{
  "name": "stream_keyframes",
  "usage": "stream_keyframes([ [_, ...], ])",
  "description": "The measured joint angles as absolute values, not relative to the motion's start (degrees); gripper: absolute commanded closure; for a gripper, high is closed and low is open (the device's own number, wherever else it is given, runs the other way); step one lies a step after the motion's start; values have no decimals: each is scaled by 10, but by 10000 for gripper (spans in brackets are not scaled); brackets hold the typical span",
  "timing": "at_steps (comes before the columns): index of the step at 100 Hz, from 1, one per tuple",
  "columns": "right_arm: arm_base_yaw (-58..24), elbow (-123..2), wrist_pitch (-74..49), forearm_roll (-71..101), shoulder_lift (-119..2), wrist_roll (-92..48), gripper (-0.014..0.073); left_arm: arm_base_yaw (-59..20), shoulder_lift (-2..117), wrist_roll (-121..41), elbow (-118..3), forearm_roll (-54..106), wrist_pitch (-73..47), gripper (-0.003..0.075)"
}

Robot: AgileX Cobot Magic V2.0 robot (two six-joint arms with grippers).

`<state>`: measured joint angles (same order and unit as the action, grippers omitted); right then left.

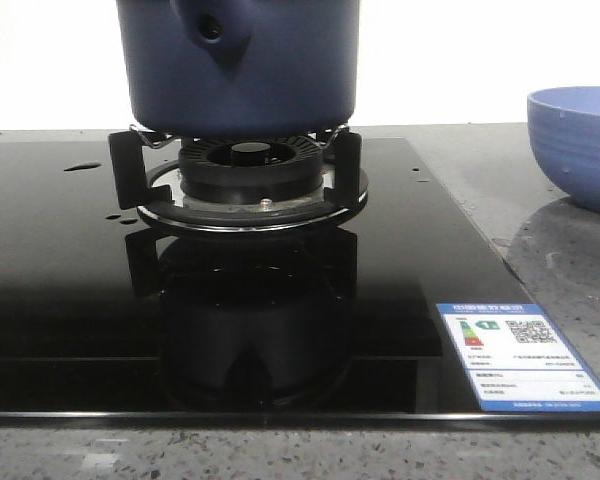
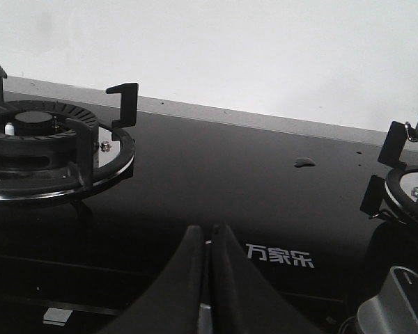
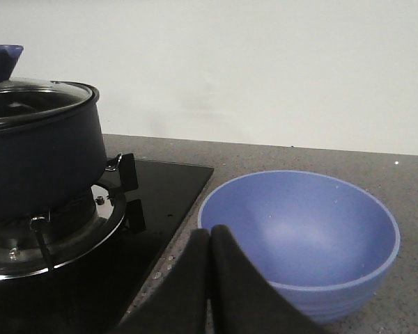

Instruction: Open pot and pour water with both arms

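The dark navy pot (image 1: 238, 62) stands on the burner (image 1: 248, 172) at the top middle of the front view, its pierced handle lug facing me. In the right wrist view the pot (image 3: 35, 163) carries a glass lid (image 3: 28, 97) with a blue knob (image 3: 1, 61). Small water drops (image 1: 82, 166) lie on the black glass left of the burner, and one shows in the left wrist view (image 2: 304, 163). My left gripper (image 2: 209, 233) is shut and empty above the hob. My right gripper (image 3: 210, 235) is shut and empty beside the bowl. Neither gripper shows in the front view.
A periwinkle-blue bowl (image 1: 580, 145) stands on the grey stone counter right of the hob, close in front of my right gripper (image 3: 299, 233). A second, bare burner (image 2: 42, 142) and a control knob (image 2: 398, 306) show in the left wrist view. An energy label (image 1: 520, 368) sits at the hob's front right corner.
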<state>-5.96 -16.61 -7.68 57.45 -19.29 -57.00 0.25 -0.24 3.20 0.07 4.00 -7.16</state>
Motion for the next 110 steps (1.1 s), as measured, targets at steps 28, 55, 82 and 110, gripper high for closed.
stream_keyframes([
  [28,-60,-166,-50,574,-193,-565,639,3,-2,32,1,40,-72,739],
  [55,-39,-166,-49,158,-184,-166,639,3,-2,32,1,40,-72,739],
  [82,10,-60,-47,26,-83,-28,639,3,-2,32,1,40,-72,739],
  [110,11,6,-53,21,4,4,639,3,-2,32,1,40,-72,739],
])
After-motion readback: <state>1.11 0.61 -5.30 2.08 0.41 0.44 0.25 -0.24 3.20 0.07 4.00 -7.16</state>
